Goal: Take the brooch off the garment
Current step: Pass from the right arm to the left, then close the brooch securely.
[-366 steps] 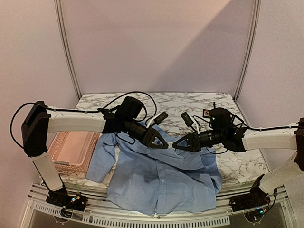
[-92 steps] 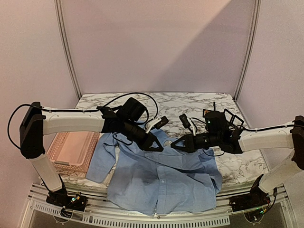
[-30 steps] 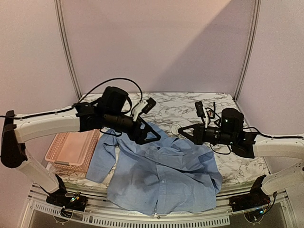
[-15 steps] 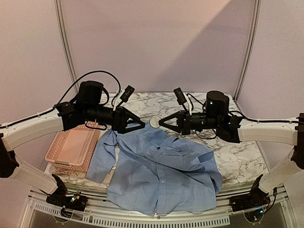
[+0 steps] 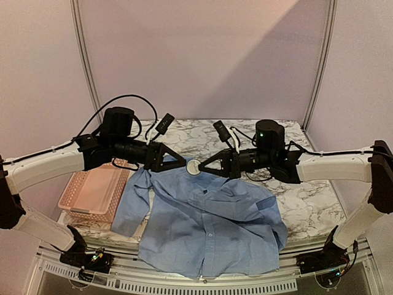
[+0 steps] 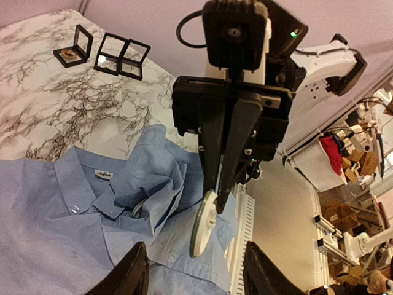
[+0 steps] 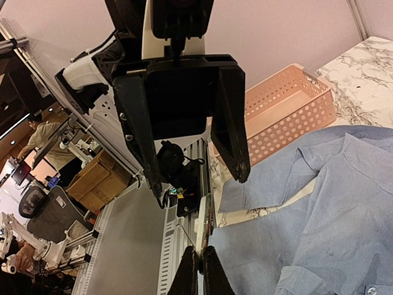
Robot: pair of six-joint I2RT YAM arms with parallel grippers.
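My right gripper is shut on the rim of the brooch, a round white disc held edge-on in the air above the garment's collar. The garment, a light blue shirt, lies spread on the table. My left gripper faces the right one tip to tip. In the left wrist view its fingers stand open either side of the brooch, with a gap on both sides. In the right wrist view the brooch rises from my shut right gripper, between the left gripper's fingers.
A pink basket sits at the left table edge beside the shirt's sleeve. Small black-framed display boxes lie on the marble at the far right. The metal rail runs along the near edge.
My right gripper carried the brooch up off the shirt and leftwards. My left arm pulled back, then faced it, and its jaws are closing around the disc.
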